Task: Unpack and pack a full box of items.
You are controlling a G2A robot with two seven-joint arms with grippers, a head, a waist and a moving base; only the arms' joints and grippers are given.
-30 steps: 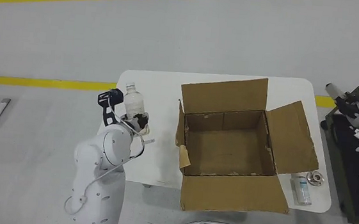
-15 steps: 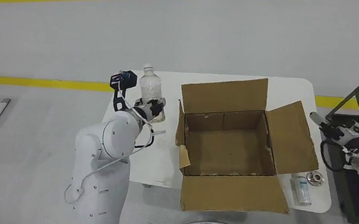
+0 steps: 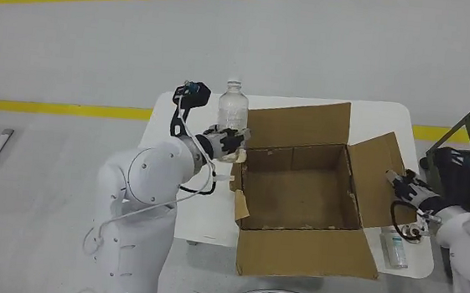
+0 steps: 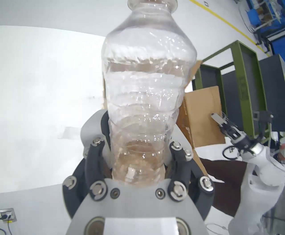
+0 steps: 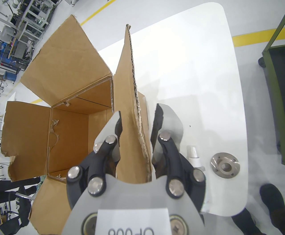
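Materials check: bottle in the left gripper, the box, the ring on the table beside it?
bottle: clear ribbed plastic, glossy; you can see through it.
box: brown corrugated cardboard, matte; fluting shows along the flap edges.
ring: probably metal; dull silver sheen, small bolt holes.

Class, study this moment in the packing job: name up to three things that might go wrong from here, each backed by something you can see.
1. The left gripper holds the bottle only by its base; it may tip on the way into the box.
2. The bottle is close to the box's rim and may catch on it.
3. The open right gripper straddles the right flap; pulling may drag the box.
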